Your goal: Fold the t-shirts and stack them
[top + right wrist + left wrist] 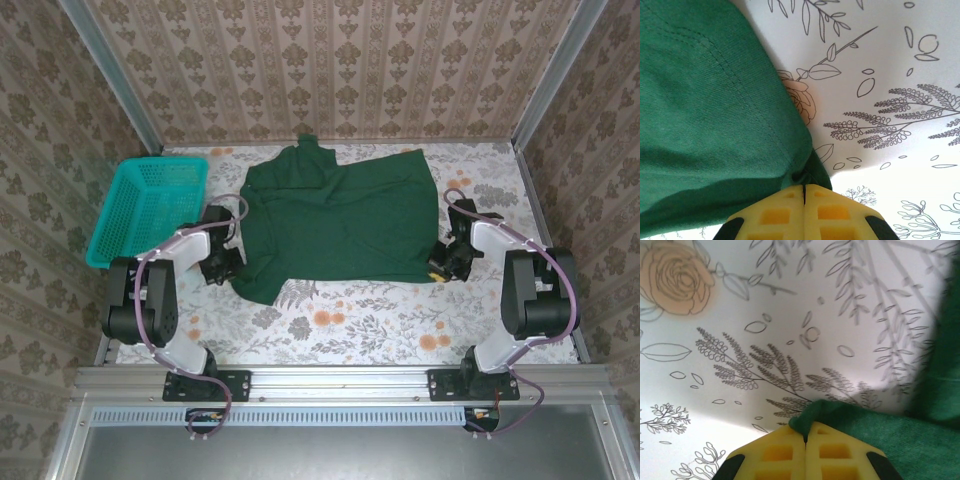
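A dark green t-shirt (pixel 335 215) lies spread across the middle of the flowered table, its neck toward the left. My left gripper (pixel 226 266) sits at the shirt's near left corner. In the left wrist view its yellow fingers (pixel 780 452) are shut on a pinched fold of the t-shirt's (pixel 850 415) edge. At the near right corner is my right gripper (pixel 441 266). The right wrist view shows its yellow fingers (pixel 827 212) shut on the t-shirt's (pixel 705 115) hemmed corner, where the cloth bunches at the tips.
A teal mesh basket (pixel 146 208) stands at the left edge of the table, just left of the left arm. Patterned walls close in the back and sides. Bare flowered tabletop (pixel 340 320) runs between the shirt and the arm bases.
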`<state>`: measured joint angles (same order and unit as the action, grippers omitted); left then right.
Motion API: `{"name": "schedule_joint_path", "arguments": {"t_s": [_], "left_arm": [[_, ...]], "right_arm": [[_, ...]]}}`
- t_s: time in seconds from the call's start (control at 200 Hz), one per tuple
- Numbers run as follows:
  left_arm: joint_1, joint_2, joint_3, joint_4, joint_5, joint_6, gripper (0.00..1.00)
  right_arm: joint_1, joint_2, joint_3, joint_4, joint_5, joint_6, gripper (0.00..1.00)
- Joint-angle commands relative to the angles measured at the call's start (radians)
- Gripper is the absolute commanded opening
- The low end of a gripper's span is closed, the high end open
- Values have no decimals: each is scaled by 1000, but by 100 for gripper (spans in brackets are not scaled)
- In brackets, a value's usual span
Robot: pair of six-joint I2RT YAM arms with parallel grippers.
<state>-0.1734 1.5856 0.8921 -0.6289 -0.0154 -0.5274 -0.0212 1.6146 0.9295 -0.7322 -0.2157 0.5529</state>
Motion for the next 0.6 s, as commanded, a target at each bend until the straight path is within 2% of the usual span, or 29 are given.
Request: {"name": "schedule_joint_path", "arguments": {"t_s": [0.0, 0.155, 0.325, 0.495, 0.595], "left_arm": [[-28, -68, 112, -44, -46, -25, 0], [-77, -225, 186, -85, -165, -120, 0], [-115, -437, 37, -148, -265, -283, 0], [-123, -598, -147, -256, -233, -386, 0], [-107, -584, -172, -232, -197, -374, 0]], "right_arm": [[-21, -77, 35, -16, -15, 25, 0], [-59, -215, 30, 7, -27, 74, 0], [-103, -376, -109, 33, -16, 100, 0], [-168, -493, -291, -3, 24, 157, 0], [-202, -492, -330, 18, 54, 188, 0]]}}
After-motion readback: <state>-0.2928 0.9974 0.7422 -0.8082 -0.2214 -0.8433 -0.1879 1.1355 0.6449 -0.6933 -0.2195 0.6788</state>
